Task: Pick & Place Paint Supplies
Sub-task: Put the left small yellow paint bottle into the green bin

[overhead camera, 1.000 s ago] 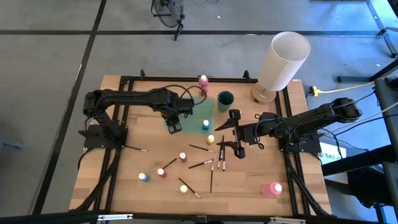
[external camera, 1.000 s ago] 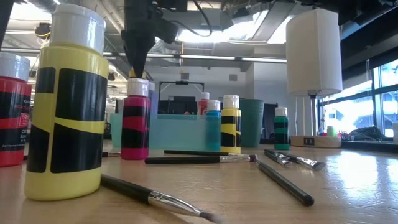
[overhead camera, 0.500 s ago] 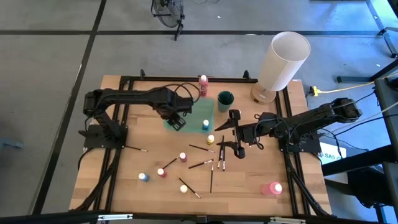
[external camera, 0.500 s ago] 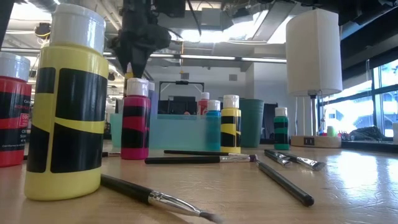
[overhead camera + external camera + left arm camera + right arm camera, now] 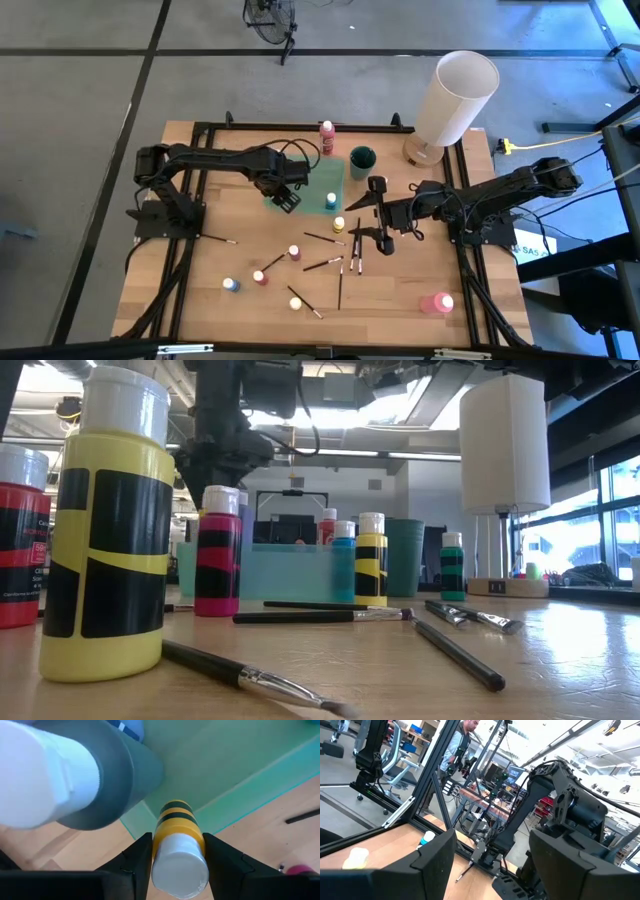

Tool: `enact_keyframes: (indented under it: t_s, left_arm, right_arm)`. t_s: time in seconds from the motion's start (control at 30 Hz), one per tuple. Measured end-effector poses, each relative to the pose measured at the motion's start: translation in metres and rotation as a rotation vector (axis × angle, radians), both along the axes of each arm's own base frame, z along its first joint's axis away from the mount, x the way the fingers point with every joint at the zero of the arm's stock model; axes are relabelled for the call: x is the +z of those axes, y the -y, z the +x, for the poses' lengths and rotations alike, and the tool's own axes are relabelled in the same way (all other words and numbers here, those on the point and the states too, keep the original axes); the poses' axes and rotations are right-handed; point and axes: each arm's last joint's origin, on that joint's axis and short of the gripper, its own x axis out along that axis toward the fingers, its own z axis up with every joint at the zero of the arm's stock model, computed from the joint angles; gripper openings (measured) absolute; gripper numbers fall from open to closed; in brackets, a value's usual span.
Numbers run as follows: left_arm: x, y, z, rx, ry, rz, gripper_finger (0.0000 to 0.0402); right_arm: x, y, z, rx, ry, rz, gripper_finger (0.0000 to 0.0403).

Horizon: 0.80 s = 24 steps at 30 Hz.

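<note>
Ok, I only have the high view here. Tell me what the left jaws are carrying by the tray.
Observer: The left wrist view shows the left jaws closed on a yellow-and-black bottle, with its white cap toward the camera.
Operator: Say where it hangs against the tray.
Observer: In that view its lower end is over the edge of the teal tray, with bare tray floor beyond it.
Operator: Now check the right jaws.
Observer: In the right wrist view the right jaws stand open, with nothing between them.
</note>
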Motion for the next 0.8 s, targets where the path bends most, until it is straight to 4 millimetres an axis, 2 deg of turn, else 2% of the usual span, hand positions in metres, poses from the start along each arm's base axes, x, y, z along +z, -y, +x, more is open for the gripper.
enact_keyframes:
  t_s: [0.27, 0.53, 0.8]
  left_arm:
    - [-0.002, 0.001, -0.001, 0.001, -0.005, 0.008, 0.0154]
    - [-0.034, 0.002, -0.004, 0.009, 0.027, -0.015, 0.0154]
    - [-0.041, 0.003, -0.007, -0.006, 0.022, -0.034, 0.0169]
  right_arm:
    - [0.0, 0.0, 0.0, 0.0, 0.0, 0.0, 0.0257]
    - [0.0, 0.0, 0.0, 0.0, 0.0, 0.0, 0.0257]
    - [0.0, 0.0, 0.0, 0.0, 0.0, 0.0, 0.0257]
